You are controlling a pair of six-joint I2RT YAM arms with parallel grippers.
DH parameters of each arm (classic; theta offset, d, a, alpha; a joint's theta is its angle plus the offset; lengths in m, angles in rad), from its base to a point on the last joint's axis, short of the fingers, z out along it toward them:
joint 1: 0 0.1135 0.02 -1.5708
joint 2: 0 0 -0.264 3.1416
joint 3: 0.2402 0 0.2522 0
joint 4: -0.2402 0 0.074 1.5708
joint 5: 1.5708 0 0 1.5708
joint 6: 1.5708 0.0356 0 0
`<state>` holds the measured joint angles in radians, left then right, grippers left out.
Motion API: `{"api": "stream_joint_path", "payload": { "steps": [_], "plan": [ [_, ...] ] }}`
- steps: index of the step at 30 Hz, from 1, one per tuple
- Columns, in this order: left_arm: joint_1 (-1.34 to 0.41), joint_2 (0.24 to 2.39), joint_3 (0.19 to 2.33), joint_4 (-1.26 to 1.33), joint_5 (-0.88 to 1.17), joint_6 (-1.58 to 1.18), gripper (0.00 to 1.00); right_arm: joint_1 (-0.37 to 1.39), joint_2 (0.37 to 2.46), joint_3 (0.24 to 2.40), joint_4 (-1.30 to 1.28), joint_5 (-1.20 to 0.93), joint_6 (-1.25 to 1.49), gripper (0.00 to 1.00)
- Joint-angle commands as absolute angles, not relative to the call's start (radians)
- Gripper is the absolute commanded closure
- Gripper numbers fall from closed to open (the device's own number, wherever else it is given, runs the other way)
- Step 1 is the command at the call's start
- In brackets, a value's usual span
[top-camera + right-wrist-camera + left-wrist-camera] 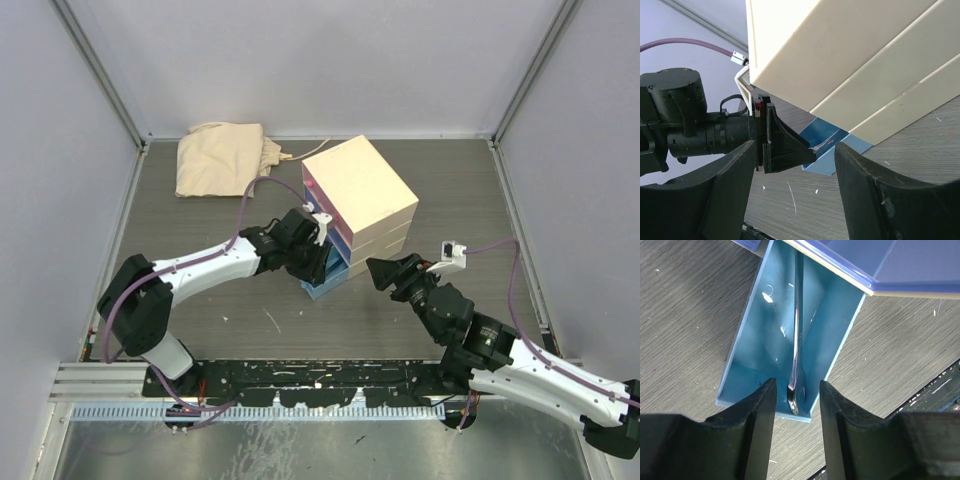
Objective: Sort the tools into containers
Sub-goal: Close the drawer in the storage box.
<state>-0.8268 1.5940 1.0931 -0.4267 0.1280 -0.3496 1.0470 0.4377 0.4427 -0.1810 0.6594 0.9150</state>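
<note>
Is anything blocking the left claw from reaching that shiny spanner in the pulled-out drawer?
Nothing visible does. The left claw hangs with its jaws apart right over the spanner, which lies in the open-topped light-blue drawer. The blue drawer above overhangs only the spanner's far end.

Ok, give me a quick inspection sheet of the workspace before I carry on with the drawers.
Surface: dark wood-grain table, a few pale specks.
Job's things: cream chest at centre; its bottom drawer stands pulled out, a spanner lying inside. No other tools seen.
Clutter: beige cloth bag at the far left.
Grippers: left gripper over the drawer's front end, jaws apart either side of the spanner's end, no contact seen; right gripper open, empty, beside the chest.
Cables: left cable and right cable, purple, looping off the arms.
Surroundings: grey walls, metal frame posts.
</note>
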Motion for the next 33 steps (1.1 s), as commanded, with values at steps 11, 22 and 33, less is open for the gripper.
{"api": "stream_joint_path", "payload": {
  "steps": [11, 22, 33],
  "plan": [
    [-0.833, 1.653, 1.156, -0.439, 0.142, -0.340, 0.79, 1.046, 0.405, 0.436, -0.154, 0.675, 0.935, 0.31],
    [-0.833, 1.609, 1.135, -0.433, 0.071, -0.353, 0.97, 1.047, 0.405, 0.438, -0.160, 0.680, 0.942, 0.31],
    [-0.832, 1.533, 1.149, -0.415, 0.018, -0.362, 1.00, 1.047, 0.407, 0.436, -0.160, 0.678, 0.945, 0.31]
  ]
}}
